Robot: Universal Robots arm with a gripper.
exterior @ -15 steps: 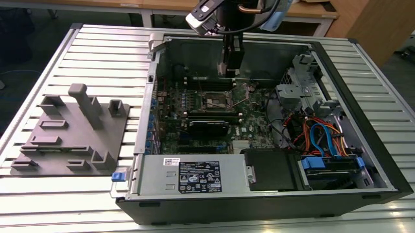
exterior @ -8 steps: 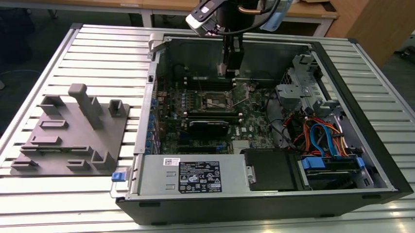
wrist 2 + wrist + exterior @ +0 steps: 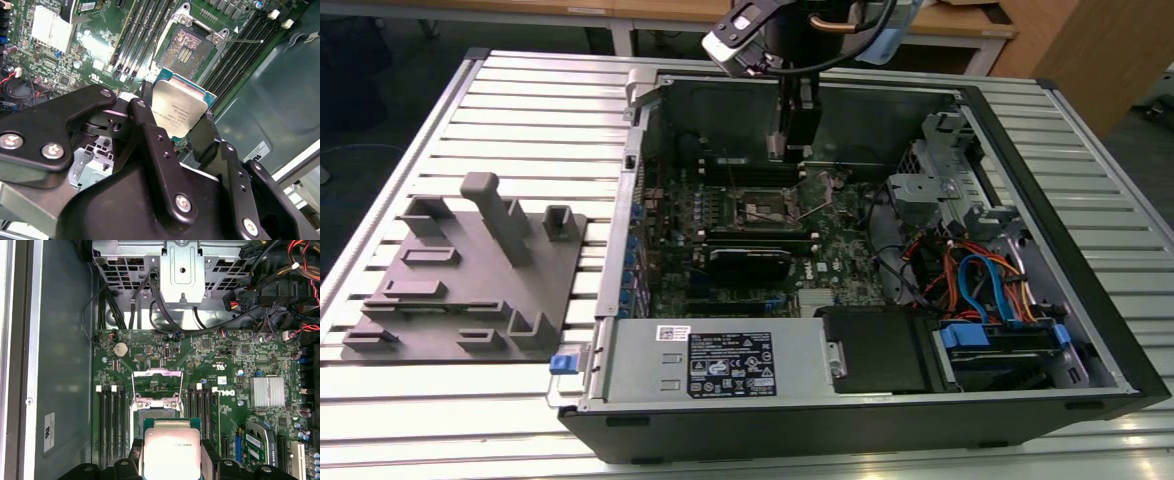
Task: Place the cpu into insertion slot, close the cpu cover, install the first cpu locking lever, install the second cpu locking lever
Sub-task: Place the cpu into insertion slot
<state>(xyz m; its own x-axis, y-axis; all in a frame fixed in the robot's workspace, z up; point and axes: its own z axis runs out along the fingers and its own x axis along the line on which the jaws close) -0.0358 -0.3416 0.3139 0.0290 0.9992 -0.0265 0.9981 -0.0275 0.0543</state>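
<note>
My gripper [image 3: 176, 117] is shut on the cpu [image 3: 181, 107], a silvery square chip on a green carrier, pinched by its edges between black fingers [image 3: 146, 117]. In the first wrist view the cpu [image 3: 171, 442] hangs above the green board, just short of the insertion slot [image 3: 149, 415]. The slot [image 3: 187, 47] lies bare, its dark pin field showing. The cpu cover [image 3: 156, 386] stands swung open on the slot's far side. A thin wire lever [image 3: 247, 41] sticks out beside the slot. In the exterior view the gripper [image 3: 794, 148] reaches down into the case, above and behind the slot [image 3: 767, 207].
Long black memory slots [image 3: 111, 425] flank the socket on both sides. A metal drive cage [image 3: 181, 270] and cable bundles [image 3: 270, 295] lie beyond it. The open case wall [image 3: 881, 100] rises behind the arm. A grey fixture block [image 3: 467, 270] sits on the table at the exterior view's left.
</note>
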